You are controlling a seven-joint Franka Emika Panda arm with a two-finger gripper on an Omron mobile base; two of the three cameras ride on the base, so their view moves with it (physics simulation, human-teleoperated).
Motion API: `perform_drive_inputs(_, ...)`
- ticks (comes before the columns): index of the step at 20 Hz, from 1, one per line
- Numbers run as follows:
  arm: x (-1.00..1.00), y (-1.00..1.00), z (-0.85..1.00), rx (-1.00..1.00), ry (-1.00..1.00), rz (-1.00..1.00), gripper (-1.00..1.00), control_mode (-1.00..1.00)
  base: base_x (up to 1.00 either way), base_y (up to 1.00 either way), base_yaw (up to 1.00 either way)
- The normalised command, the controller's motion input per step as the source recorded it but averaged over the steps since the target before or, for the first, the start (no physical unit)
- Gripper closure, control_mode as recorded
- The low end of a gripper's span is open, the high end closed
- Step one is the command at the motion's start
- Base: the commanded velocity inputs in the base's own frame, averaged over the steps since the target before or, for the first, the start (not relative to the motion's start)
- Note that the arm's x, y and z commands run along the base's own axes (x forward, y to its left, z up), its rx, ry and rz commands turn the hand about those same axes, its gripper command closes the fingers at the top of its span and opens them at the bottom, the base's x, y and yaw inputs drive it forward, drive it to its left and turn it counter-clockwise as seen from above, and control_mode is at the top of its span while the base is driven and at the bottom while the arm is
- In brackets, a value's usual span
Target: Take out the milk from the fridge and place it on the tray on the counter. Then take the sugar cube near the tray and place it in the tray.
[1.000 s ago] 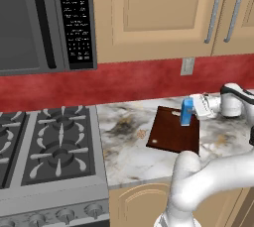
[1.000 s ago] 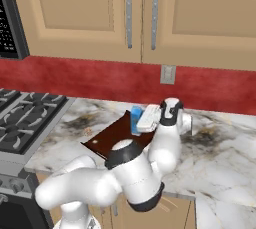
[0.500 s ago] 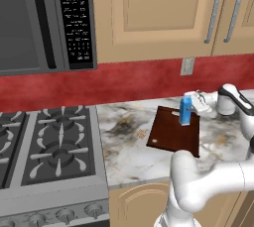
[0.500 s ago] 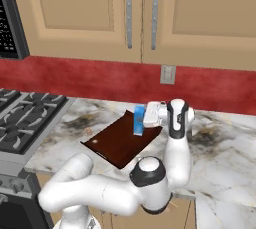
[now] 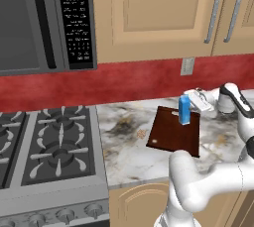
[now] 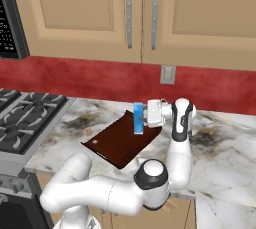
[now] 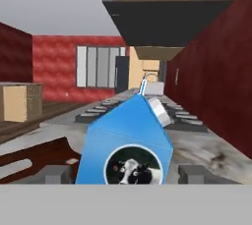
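Observation:
The blue milk (image 5: 184,109) carton stands upright on the far end of the dark reddish-brown tray (image 5: 168,134), which lies on the marbled counter (image 5: 124,151). My gripper (image 5: 192,103) reaches in level from the right, and it is open, one finger on each side of the carton with small gaps. The hand view has the milk (image 7: 130,145) between the fingertips (image 7: 51,174), with the tray (image 7: 39,153) below it. From the right base I see the milk (image 6: 138,118), the gripper (image 6: 146,116) and the tray (image 6: 120,143). The tiny sugar cube (image 5: 141,133) (image 6: 88,131) lies on the counter just left of the tray.
A gas stove (image 5: 49,146) adjoins the counter on the left under a black microwave (image 5: 44,18). Tan wall cabinets (image 6: 145,13) hang above a red backsplash with an outlet (image 5: 187,66). Bare counter (image 6: 225,148) stretches to the right of the tray.
The arm's lower links have swung to the right and the elbow has sunk. The gripper has stayed by the carton, which remains upright on the tray.

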Motion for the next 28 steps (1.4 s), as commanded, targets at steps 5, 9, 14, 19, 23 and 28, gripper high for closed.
perform_drive_inputs(5,-0.16,-0.12,0.0,0.01,-0.17,0.06,-1.0,-1.0,0.0,0.0,0.0)
perform_drive_inputs(9,-0.04,-0.16,0.03,0.02,-0.15,0.05,-1.0,-1.0,0.0,0.0,0.0)
perform_drive_inputs(14,0.0,-0.15,0.05,0.02,-0.12,0.04,-1.0,-1.0,0.0,0.0,0.0)
perform_drive_inputs(19,0.0,-0.08,0.31,0.01,-0.16,0.02,-1.0,-1.0,0.0,0.0,0.0)
perform_drive_inputs(23,0.0,-0.18,0.24,0.02,-0.14,0.0,-1.0,-1.0,0.0,0.0,0.0)
perform_drive_inputs(28,-0.19,-0.41,0.0,0.0,-0.04,0.0,-1.0,-1.0,0.0,0.0,0.0)
